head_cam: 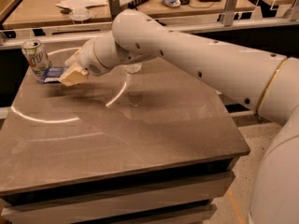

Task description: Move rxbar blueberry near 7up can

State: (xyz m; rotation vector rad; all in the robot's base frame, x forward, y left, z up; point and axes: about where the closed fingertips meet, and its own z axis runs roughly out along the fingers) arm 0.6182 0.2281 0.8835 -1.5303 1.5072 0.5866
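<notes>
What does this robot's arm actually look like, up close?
The arm is a thick, smooth white tube with rounded joints, small dark holes dotted along it and a thin tan ring at one joint. No cables show. The gripper, blocky and pale tan, is near the 7up can.

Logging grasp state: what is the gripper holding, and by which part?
It cannot be told. The gripper is at the end of the rxbar blueberry farthest from the 7up can; a grip there isn't visible.

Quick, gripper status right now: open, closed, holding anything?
Gripper: at the right end of the rxbar blueberry, which lies right beside the 7up can. Open, closed or holding the bar: cannot be told.
</notes>
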